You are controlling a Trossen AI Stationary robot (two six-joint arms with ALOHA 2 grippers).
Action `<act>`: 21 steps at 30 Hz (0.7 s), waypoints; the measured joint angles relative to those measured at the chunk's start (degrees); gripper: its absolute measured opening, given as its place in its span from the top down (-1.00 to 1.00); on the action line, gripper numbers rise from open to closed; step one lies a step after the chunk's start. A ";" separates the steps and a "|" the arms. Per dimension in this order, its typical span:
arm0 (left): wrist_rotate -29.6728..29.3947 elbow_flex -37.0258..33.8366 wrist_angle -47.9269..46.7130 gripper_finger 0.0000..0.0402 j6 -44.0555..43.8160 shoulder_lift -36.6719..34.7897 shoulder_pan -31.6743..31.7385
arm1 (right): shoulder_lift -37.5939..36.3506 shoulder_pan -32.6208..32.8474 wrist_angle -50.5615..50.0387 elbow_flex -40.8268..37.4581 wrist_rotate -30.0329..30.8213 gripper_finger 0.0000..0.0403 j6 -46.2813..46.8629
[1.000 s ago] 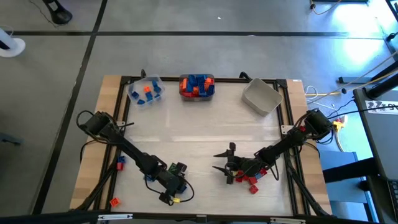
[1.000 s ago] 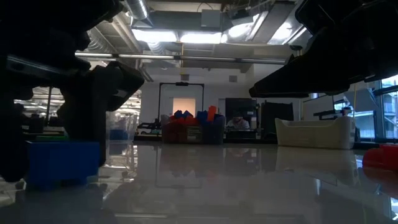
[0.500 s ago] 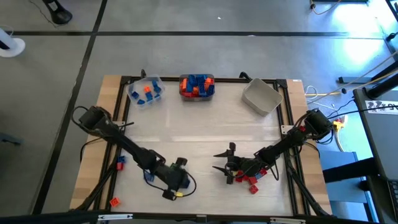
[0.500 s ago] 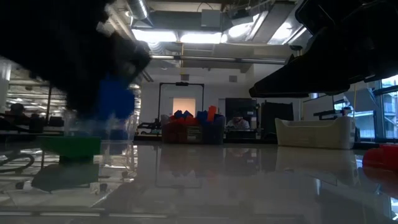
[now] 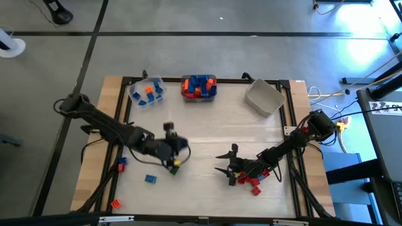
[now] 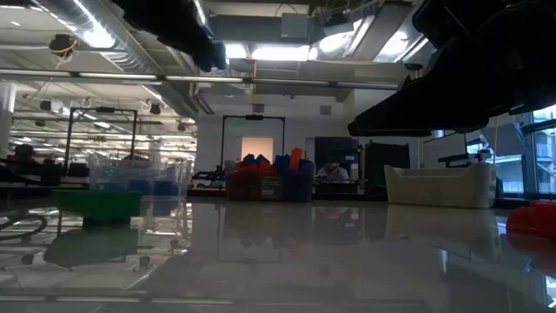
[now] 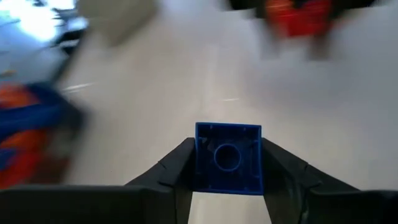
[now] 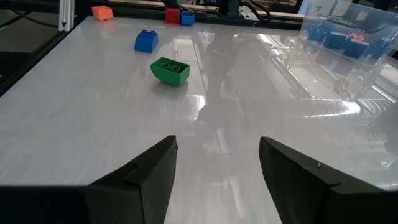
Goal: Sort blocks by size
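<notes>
Now we're mid-carry: the left gripper [image 7: 227, 171] has a blue block [image 7: 228, 158] pinched between its fingers, lifted over the table [image 5: 207, 135] left of centre. We'd say the next move calls for carrying it to the bin [image 5: 147, 91] that fits its size, then letting go. The block looks square, no clear long axis, hollow underside facing the wrist camera. The right gripper [image 5: 224, 161] waits with jaws spread, empty, beside the red blocks [image 5: 251, 180].

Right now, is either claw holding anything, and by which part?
The left claw grips a small blue brick by its two opposite side walls, hollow underside facing the camera. The right claw is open and empty.
</notes>
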 joint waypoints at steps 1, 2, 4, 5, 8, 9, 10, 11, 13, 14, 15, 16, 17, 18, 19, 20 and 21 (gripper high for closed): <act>-2.06 0.00 -1.83 0.32 -0.05 -1.12 1.04 | 0.00 0.00 0.00 0.01 0.00 -0.14 0.00; -3.95 0.00 -3.73 0.33 -0.04 -2.16 2.21 | 0.00 0.00 0.00 0.01 0.00 -0.14 0.00; -7.15 0.00 -6.89 0.33 -0.05 -3.78 4.88 | 0.00 0.00 0.01 0.01 0.00 -0.14 0.00; -8.29 0.00 -8.40 0.33 -0.10 -4.42 6.29 | 0.00 0.00 -0.02 0.01 0.00 -0.14 0.00; -9.57 0.00 -12.39 0.32 -0.97 -5.70 11.12 | 0.00 0.00 -0.01 0.00 0.00 -0.14 0.00; -9.58 0.00 -13.57 0.32 -1.48 -6.01 12.81 | 0.00 0.00 -0.02 0.00 0.00 -0.14 0.00; -9.61 0.02 -14.90 0.32 -1.88 -6.14 14.52 | 0.00 0.00 -0.01 0.01 0.00 -0.14 0.00; -9.63 0.00 -15.96 0.32 -2.42 -6.14 16.18 | 0.00 0.00 -0.02 -0.01 0.00 -0.14 0.00; -9.65 -0.10 -18.21 0.32 -3.11 -6.11 19.35 | 0.00 0.00 -0.05 0.01 -0.01 -0.14 0.00; -9.71 -0.53 -18.55 0.31 -3.30 -6.11 20.94 | 0.00 0.00 -0.07 -0.01 0.00 -0.14 0.02; -9.72 -0.99 -18.81 0.31 -3.36 -6.11 22.60 | 0.00 0.00 -0.15 0.01 0.00 -0.14 0.00; -9.70 -1.58 -18.97 0.31 -3.36 -6.11 24.28 | 0.00 0.00 -0.29 0.01 0.00 -0.14 0.00; -9.67 -2.25 -18.99 0.31 -3.37 -6.11 25.91 | 0.00 0.00 -0.35 0.00 0.00 -0.14 0.00; -9.63 -2.85 -19.00 0.31 -3.45 -6.11 27.68 | 0.00 0.00 -0.33 0.00 -0.02 -0.14 0.00; -9.66 -3.50 -18.79 0.31 -3.45 -6.11 29.50 | 0.00 0.00 -0.35 0.01 0.00 -0.14 0.00; -9.67 -4.22 -18.56 0.31 -3.48 -6.11 31.33 | 0.00 0.00 -0.34 0.01 0.00 -0.14 0.01; -9.67 -4.97 -18.54 0.31 -3.53 -6.11 33.20 | 0.00 0.00 -0.35 0.01 -0.02 -0.14 0.00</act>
